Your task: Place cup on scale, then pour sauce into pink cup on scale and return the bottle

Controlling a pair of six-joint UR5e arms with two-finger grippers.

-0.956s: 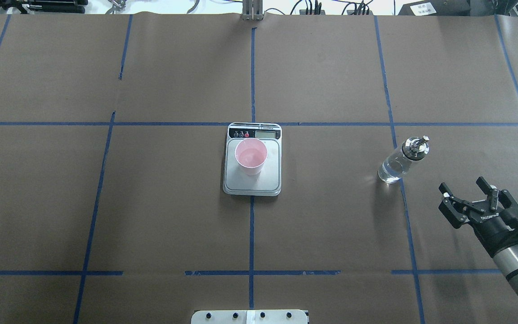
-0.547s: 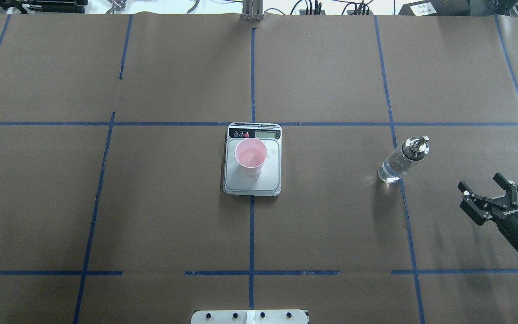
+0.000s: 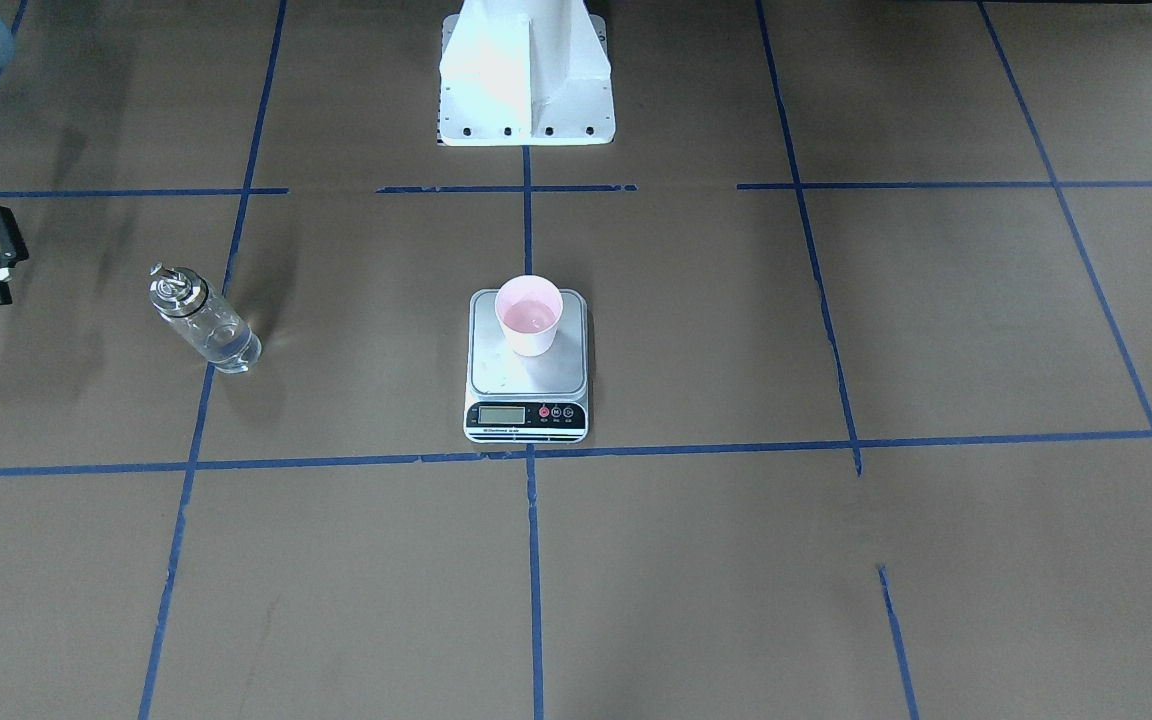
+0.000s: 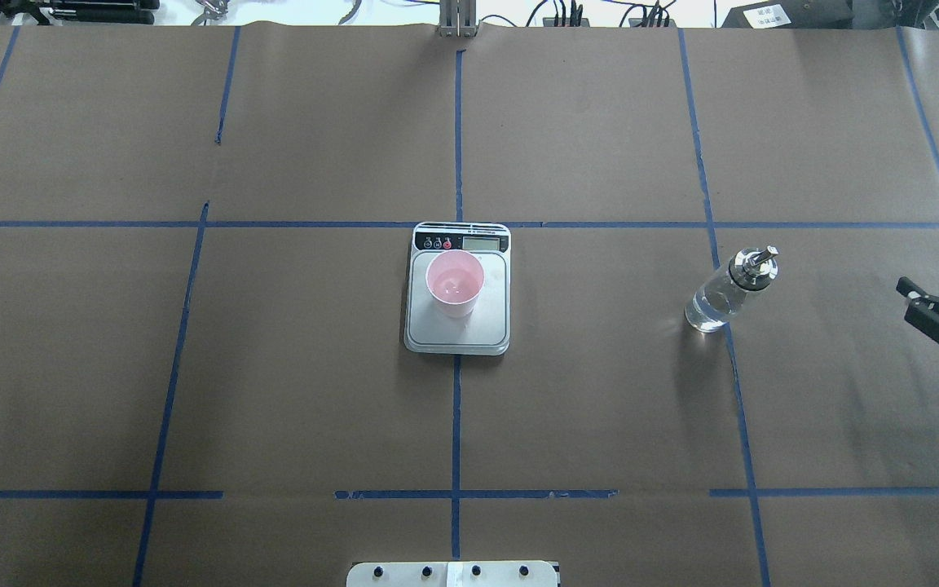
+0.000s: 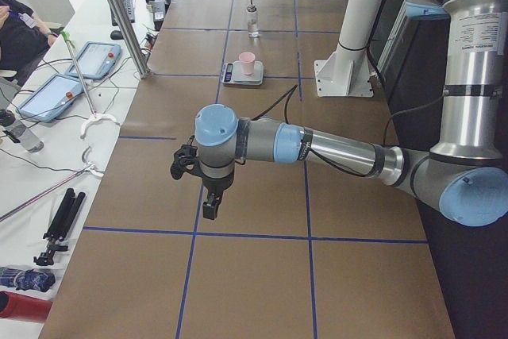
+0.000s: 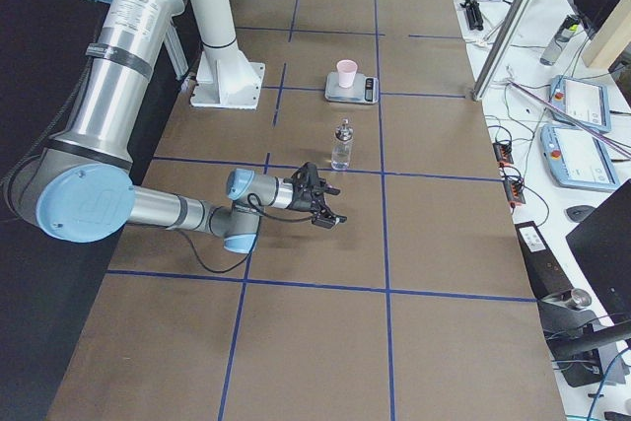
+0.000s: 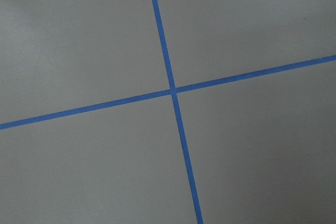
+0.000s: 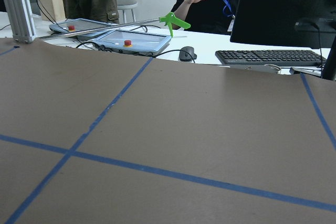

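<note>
1. One step looked finished: the cup [image 4: 454, 284] stood upright on the scale [image 4: 495, 326], on the part of the platform nearer the display.
2. Whether any sauce had reached the cup I could not tell. Its pink inside showed only a faint sheen.
3. Well off to the robot's right of the scale, the bottle [image 4: 718, 297] stood upright on the desk [image 4: 274, 367]. Clear sauce [image 4: 704, 314] showed through the glass, and nothing touched the bottle.
4. Farther from the scale on that same side, the right end effector [image 4: 936, 277] hung with its fingers spread apart, nothing between them, and well clear of the bottle.
5. Farthest from the scale, on its other side, the left end effector [image 5: 198, 188] showed only in a side view, over bare desk. Whether its fingers were apart or together I could not tell.
6. Judged from this, either the pour was yet to come and the bottle needed picking up, or the pour was over and the bottle was back in place. Only the cup's contents could settle that.
</note>
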